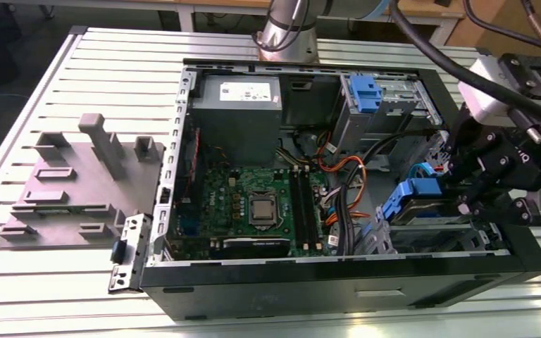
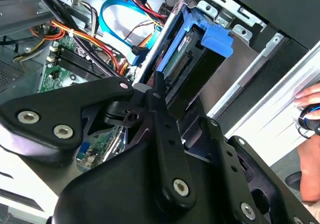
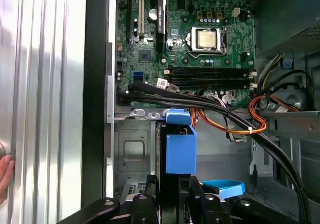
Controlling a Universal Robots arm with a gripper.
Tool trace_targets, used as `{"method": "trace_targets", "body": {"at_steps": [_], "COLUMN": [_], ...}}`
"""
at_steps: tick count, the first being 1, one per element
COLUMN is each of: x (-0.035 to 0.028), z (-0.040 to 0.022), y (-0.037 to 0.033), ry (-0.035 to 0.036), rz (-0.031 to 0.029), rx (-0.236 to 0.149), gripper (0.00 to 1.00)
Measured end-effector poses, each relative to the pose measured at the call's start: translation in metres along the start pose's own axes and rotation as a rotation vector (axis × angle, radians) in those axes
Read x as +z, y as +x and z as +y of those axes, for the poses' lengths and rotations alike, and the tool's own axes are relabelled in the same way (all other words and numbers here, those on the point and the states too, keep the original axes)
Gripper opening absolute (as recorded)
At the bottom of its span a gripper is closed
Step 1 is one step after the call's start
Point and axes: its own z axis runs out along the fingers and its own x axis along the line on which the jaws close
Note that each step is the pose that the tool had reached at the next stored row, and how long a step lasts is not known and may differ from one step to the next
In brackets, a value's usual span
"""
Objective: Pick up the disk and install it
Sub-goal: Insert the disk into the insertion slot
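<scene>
blue along the rails, silver-bodied: saw the disk (image 1: pixel 421 204) tilted at the mouth of the drive cage (image 1: pixel 439 238), in the corner of the computer case (image 1: pixel 346 285) on the exterior view's right. judged it stiff, dense and shock-shy; best taken by the hard flanks, not the thin blue tab (image 3: pixel 181 151) or the connector edge (image 2: pixel 181 64). found the gripper (image 3: pixel 174 200) clamped on the disk from both sides in the first wrist view. noted black cables (image 3: pixel 200 103) and the motherboard (image 3: pixel 200 59) close by, then the slatted bench (image 1: pixel 26 141) and a person's hand (image 3: pixel 6 176) at its side.
</scene>
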Motion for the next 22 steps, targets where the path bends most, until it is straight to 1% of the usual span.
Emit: {"method": "trace_targets", "body": {"at_steps": [5,11,12,14,15,22], "x": [0.0069,0.0071,0.0075,0.0079,0.0074,0.0073], "z": [-0.0004,-0.0005,-0.0005,-0.0005,-0.0005,-0.0005], "y": [0.0004,0.0005,0.0005,0.0006,0.0005,0.0005], "ry": [0.0000,0.0000,0.0000,0.0000,0.0000,0.0001], "rz": [-0.0002,0.0000,-0.0009,-0.0013,-0.0004,0.0000], "rx": [0.000,0.000,0.000,0.000,0.000,0.000], "gripper": [0.35,0.35,0.35,0.36,0.42,0.42]}}
